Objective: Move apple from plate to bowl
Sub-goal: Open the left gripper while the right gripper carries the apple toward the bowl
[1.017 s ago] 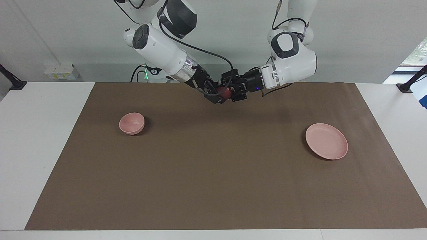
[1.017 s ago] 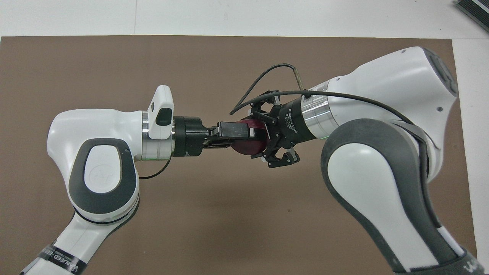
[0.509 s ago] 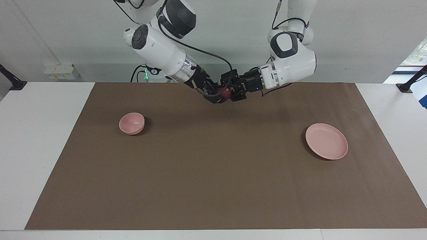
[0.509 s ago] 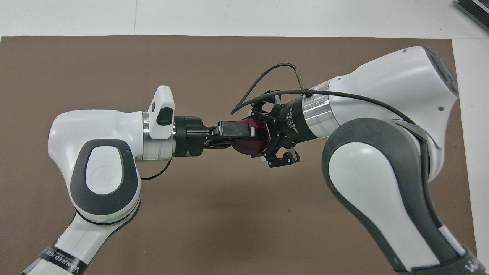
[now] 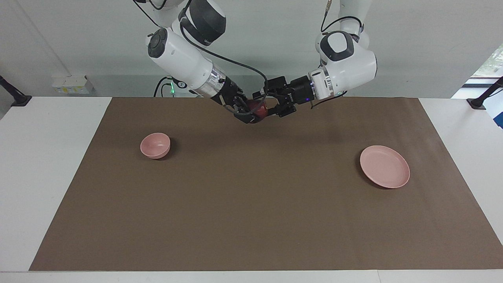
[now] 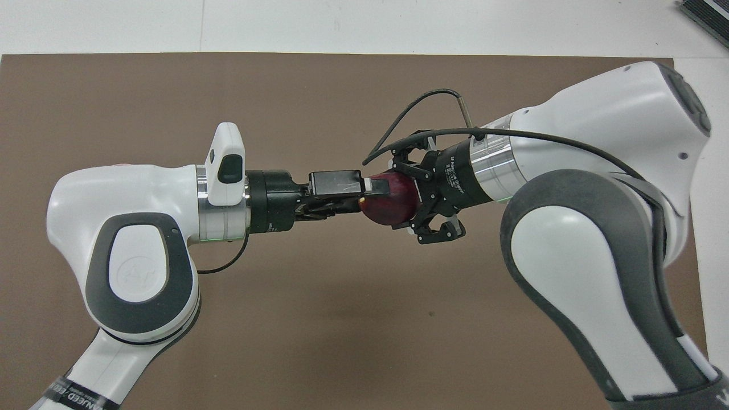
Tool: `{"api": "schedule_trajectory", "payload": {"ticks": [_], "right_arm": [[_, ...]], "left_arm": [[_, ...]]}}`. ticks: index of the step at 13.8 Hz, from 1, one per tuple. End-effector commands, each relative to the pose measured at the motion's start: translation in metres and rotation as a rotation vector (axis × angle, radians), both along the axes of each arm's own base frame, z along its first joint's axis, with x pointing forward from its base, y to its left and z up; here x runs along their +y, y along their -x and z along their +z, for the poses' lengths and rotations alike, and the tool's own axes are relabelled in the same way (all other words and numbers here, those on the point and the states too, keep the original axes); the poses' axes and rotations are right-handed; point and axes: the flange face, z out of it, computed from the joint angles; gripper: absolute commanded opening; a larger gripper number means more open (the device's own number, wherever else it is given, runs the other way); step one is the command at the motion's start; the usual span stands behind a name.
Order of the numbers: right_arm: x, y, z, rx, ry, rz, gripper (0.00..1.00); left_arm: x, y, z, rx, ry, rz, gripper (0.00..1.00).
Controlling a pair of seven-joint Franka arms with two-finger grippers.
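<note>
- The small dark red round apple (image 5: 259,110) is in the air, off both dishes, over the middle part of the brown mat (image 5: 251,204), about midway along the white table (image 5: 47,177).
- The right jaws, on the right arm (image 5: 180,59), are pinching the apple. Their dark links wrap its sides in the overhead view, where the apple (image 6: 393,199) sits right at that wrist.
- The left jaws, on the left arm (image 5: 347,70), stand spread, one above the other. Their tips reach just to the apple's side without clamping it, so the fruit looks to hang from the right jaws alone.
- The two wrists point at each other almost in one line, with the apple between them.
- The small deep pale pink bowl (image 5: 155,144) stands on the mat toward the right arm's end of the table, a little nearer the robots than the spot under the apple.
- The wide flat pale pink plate (image 5: 385,166) lies bare toward the left arm's end, well apart from the bowl.
- The relation that matters is that the bowl lies on the holding arm's own side, so the right arm is the nearer one. I judge that it must swing outward and slightly back toward the robots to bring the apple over the bowl.
- The apple is roundish, so its axis should matter little.
- One risk is the apple brushing the left jaws' tips if they do not draw clear first.
</note>
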Motion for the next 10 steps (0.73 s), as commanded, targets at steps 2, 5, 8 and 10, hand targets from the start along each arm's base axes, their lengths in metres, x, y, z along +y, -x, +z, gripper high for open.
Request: {"api": "schedule_trajectory", "payload": {"ticks": [2, 5, 8, 10], "right_arm": [[-0.015, 0.013, 0.021, -0.086, 0.097, 0.166, 0.0], [-0.031, 0.021, 0.037, -0.242, 0.235, 0.386, 0.0], [-0.055, 0.018, 0.044, -0.343, 0.319, 0.543, 0.0], [-0.066, 0.015, 0.043, -0.36, 0.381, 0.589, 0.0]], "left_arm": [[0.031, -0.002, 0.012, 0.014, -0.126, 0.057, 1.0], [0.055, -0.007, 0.022, -0.029, -0.327, 0.082, 1.0], [0.089, -0.02, 0.026, -0.067, -0.492, 0.116, 1.0], [0.118, -0.029, 0.022, -0.105, -0.639, 0.114, 1.0]]}}
